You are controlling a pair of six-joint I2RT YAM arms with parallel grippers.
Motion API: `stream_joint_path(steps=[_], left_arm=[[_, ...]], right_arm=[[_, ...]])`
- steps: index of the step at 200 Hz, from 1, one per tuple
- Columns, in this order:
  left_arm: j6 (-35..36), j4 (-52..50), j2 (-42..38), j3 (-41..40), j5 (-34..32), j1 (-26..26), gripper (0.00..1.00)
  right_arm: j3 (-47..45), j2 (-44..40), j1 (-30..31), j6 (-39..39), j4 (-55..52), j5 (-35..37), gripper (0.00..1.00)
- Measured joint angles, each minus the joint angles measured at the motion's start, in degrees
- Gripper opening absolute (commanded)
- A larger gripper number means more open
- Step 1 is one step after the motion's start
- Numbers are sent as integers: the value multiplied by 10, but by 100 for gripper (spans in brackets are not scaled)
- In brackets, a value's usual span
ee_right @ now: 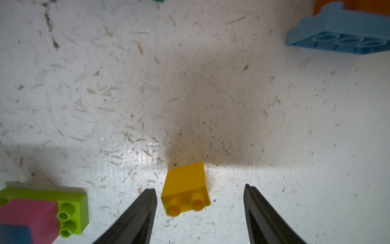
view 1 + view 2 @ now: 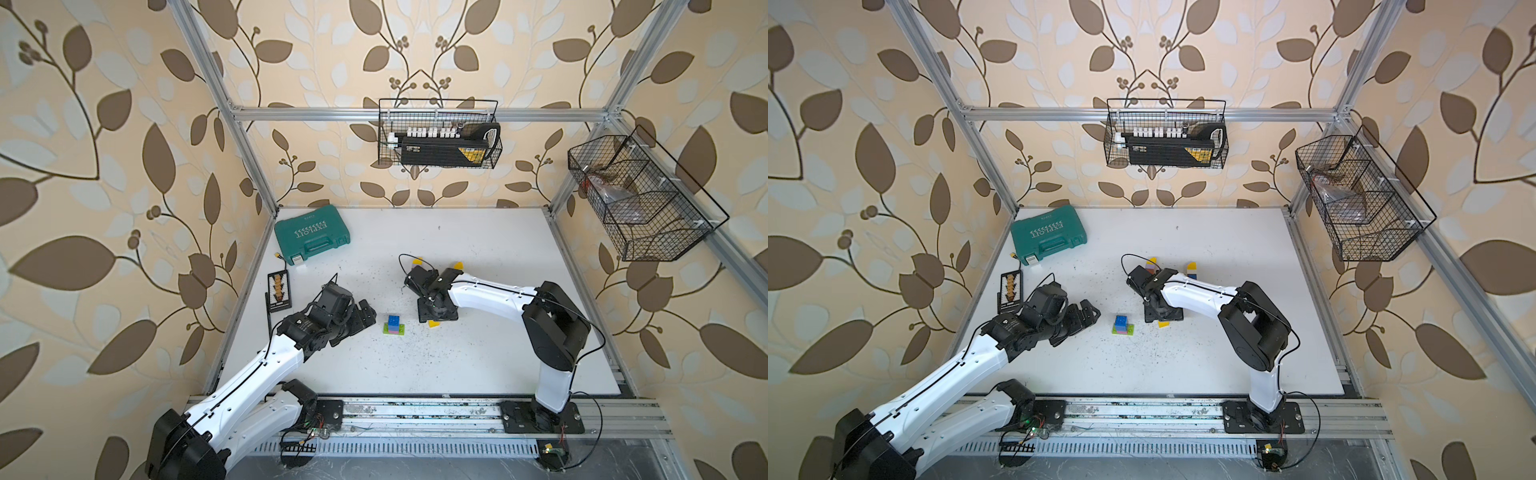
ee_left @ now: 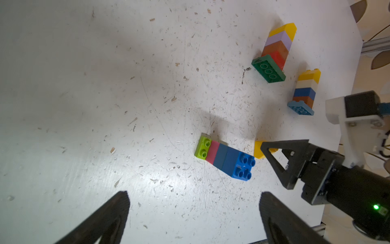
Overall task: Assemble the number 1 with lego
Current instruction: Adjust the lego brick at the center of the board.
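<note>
Pickup of the yellow brick [image 1: 185, 183]
Right hand [image 1: 198, 188] half open, empty; the brick lies between its fingers, nearer one: centre first, then close squarely.

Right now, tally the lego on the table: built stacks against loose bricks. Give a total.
Stacks: 3 (green-base stack, blue-base stack, lime-base stack)
Loose bricks: 1 (yellow brick)
Total: 4
</note>
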Motion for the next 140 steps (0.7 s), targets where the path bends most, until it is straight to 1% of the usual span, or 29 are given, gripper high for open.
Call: stream_joint_path(steps=[42, 104, 140], left_arm=[[0, 0, 8, 1, 0, 0, 99], [0, 0, 8, 1, 0, 0, 99], [-1, 0, 1, 1, 0, 0, 99]], right_arm=[[-44, -24, -36, 22, 5, 5, 68], [-135, -116, -39, 78, 3, 4, 67], [-156, -171, -52, 86, 6, 0, 68]])
